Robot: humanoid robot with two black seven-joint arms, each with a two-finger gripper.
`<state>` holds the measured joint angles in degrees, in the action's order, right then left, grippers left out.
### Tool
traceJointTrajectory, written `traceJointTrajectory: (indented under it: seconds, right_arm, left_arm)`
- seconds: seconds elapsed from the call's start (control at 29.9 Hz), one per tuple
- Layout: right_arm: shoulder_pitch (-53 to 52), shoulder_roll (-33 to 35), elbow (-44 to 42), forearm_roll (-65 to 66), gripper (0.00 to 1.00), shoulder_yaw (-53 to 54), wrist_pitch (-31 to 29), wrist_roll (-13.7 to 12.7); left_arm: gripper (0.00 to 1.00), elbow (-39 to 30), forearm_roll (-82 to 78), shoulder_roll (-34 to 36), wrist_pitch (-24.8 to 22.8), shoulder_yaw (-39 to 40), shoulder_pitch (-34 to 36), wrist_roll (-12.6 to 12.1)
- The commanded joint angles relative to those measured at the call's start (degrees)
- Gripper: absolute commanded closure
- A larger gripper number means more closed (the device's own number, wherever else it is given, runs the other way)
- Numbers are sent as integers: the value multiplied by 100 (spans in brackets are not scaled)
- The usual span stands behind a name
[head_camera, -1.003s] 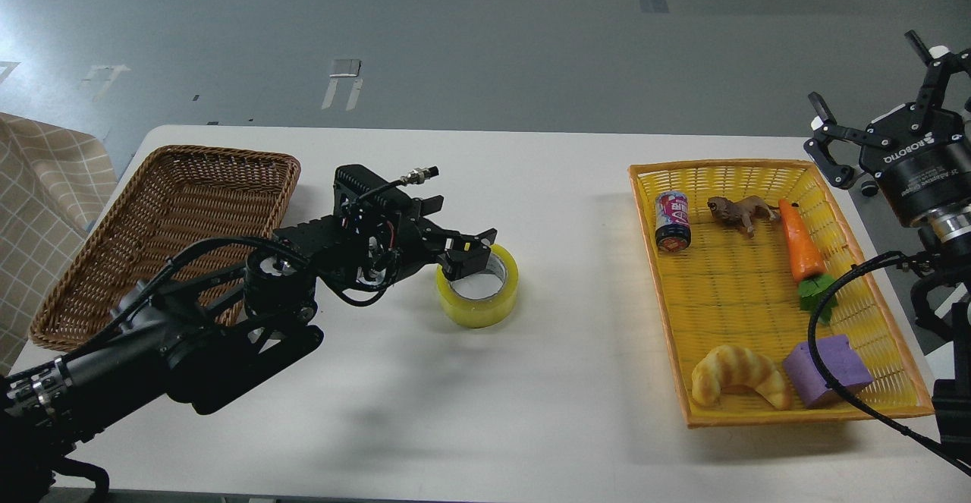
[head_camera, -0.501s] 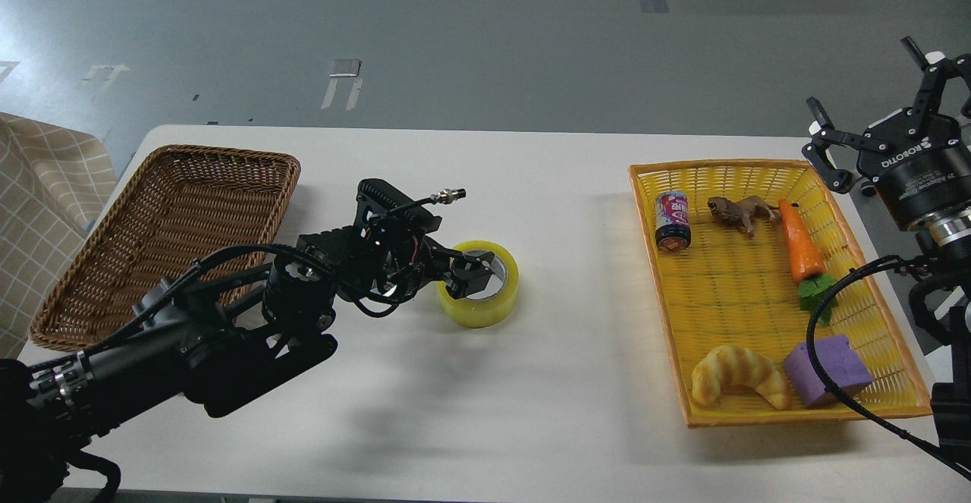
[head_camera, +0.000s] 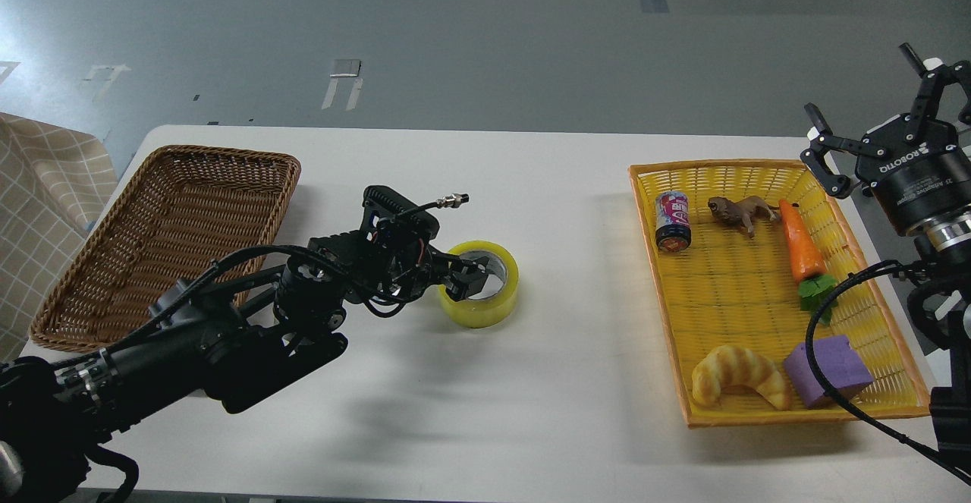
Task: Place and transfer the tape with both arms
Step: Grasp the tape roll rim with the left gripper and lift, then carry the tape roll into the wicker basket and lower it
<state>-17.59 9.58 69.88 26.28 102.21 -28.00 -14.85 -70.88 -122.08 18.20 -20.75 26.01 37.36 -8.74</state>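
Wide roll of translucent yellow packing tape (head_camera: 479,294) with grey-white core lies flat on the white tabletop (head_camera: 546,222), roughly mid-table, between the brown wicker basket (head_camera: 163,234) at left and the yellow plastic mesh tray (head_camera: 766,177) at right, well apart from both. Left black gripper (head_camera: 469,275) sits at the roll's near-left edge, one finger over the rim and reaching into the core hole, covering part of the ring; its jaws look set across the roll's wall, but the dark fingers merge with the wrist and cables, so a firm pinch cannot be told. Left arm's bulk hides the tabletop beneath it and a corner of the wicker basket. Right black gripper (head_camera: 884,120), lettered ROBOTIQ, hangs off the tabletop's right edge by the tray's far corner, jaws spread wide, holding nothing; its arm is cut by the frame edge. In the tray: small printed can (head_camera: 672,220), brown animal figure (head_camera: 742,212), orange carrot toy (head_camera: 802,249) with green leaves, yellow-brown croissant toy (head_camera: 740,385), purple foam block (head_camera: 827,372) partly crossed by a black cable (head_camera: 827,313). Checked beige cloth (head_camera: 45,192) cut off at left.
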Motion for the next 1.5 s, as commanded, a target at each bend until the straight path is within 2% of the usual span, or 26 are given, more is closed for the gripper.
traceJointTrajectory:
  seconds: [0.0, 0.07, 0.27, 0.3, 0.37, 0.4, 0.43, 0.47, 0.5, 0.77, 0.97, 1.1, 1.17, 1.3, 1.47]
  right_arm:
    - [1, 0, 26, 0, 1, 0, 0, 0]
    - [9, 0, 26, 0, 0, 0, 0, 0]
    - [10, -9, 26, 0, 1, 9, 0, 0]
    - [10, -1, 26, 0, 1, 9, 0, 0]
    - [10, 0, 26, 0, 0, 0, 0, 0]
    - [10, 0, 17, 0, 1, 9, 0, 0]
    - [10, 0, 17, 0, 0, 9, 0, 0]
    - [10, 0, 17, 0, 1, 9, 0, 0]
    - [10, 0, 17, 0, 1, 9, 0, 0]
    - [10, -9, 17, 0, 0, 9, 0, 0]
    - [1, -18, 8, 0, 1, 9, 0, 0]
    - [10, -18, 8, 0, 1, 9, 0, 0]
    - [10, -18, 8, 0, 1, 9, 0, 0]
    - [10, -18, 8, 0, 1, 9, 0, 0]
    - [10, -18, 17, 0, 1, 9, 0, 0]
  left_arm:
    - [25, 13, 0, -10, 1, -149, -9, -93]
    - [33, 65, 0, -19, 1, -158, -18, -120]
    - [39, 206, 0, -63, 1, -158, -18, -120]
    - [44, 206, 0, -71, 1, -158, -18, -128]
    - [58, 206, 0, -71, 1, -158, -36, -155]
    - [77, 206, -9, -71, 1, -158, -36, -181]
    - [84, 206, -27, -71, 10, -158, -36, -190]
    - [87, 206, -53, -71, 1, -158, -18, -190]
    - [100, 197, -53, -71, -8, -158, -10, -155]
    - [100, 22, -62, -63, -8, -149, 236, -111]
    - [100, -136, 8, 209, -25, -140, 903, -58]
    - [100, -154, 237, 526, -25, -140, 1353, 74]
    - [100, -154, 360, 797, -17, -149, 1546, 231]
    - [100, -154, 360, 1203, -17, -149, 1616, 355]
    - [100, -145, 360, 2115, -17, -158, 1564, 706]
